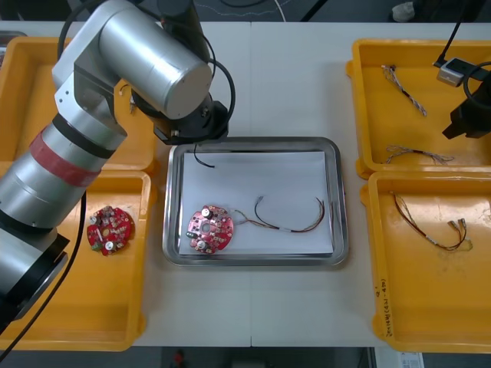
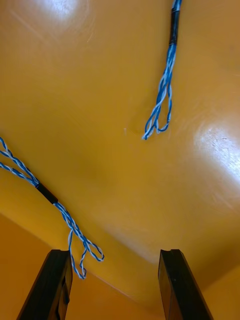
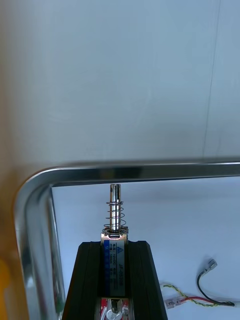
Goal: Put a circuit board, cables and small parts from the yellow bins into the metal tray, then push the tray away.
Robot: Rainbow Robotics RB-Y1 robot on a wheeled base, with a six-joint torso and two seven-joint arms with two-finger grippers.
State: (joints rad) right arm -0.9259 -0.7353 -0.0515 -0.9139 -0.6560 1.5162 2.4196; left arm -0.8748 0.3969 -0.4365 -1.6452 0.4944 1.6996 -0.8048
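Yellow plastic sits nearest me. The near left bin [image 1: 77, 307] holds a spare circuit board [image 1: 110, 228], round and red. The near right bin [image 1: 430, 307] holds a loose cable [image 1: 430, 225], thin, red and yellow.

Between the bins, on the light table [image 1: 291, 77], lies the metal tray [image 1: 253, 141], white inside. The tray circuit board [image 1: 209, 228] rests in its near left corner. Just beside it, the tray cable [image 1: 290, 221], red and yellow, runs toward the tray's right side.

Farther out, my left gripper [image 3: 114, 243] hangs over the tray's far left corner. Its fingers are pinched narrow on a small metal part [image 3: 115, 212], whose shiny, spring-wrapped end sticks out past the fingertips, just inside the rim. A short black cable [image 1: 202, 158] shows against the white liner right by that gripper. I cannot tell whether it joins the part.

Farthest away, the far left bin [image 1: 23, 92] lies partly under the left arm. My right gripper [image 1: 466, 123] hovers over the far right bin [image 1: 414, 126]. In the wrist view, its fingers [image 2: 172, 285] stand wide apart with nothing between them.

Two twisted blue and white cables lie on that bin's floor. The first cable [image 1: 404, 90] is toward the far wall and the second cable [image 1: 418, 155] toward the near wall. In the wrist view, the looped end of one cable lies just beside one finger.
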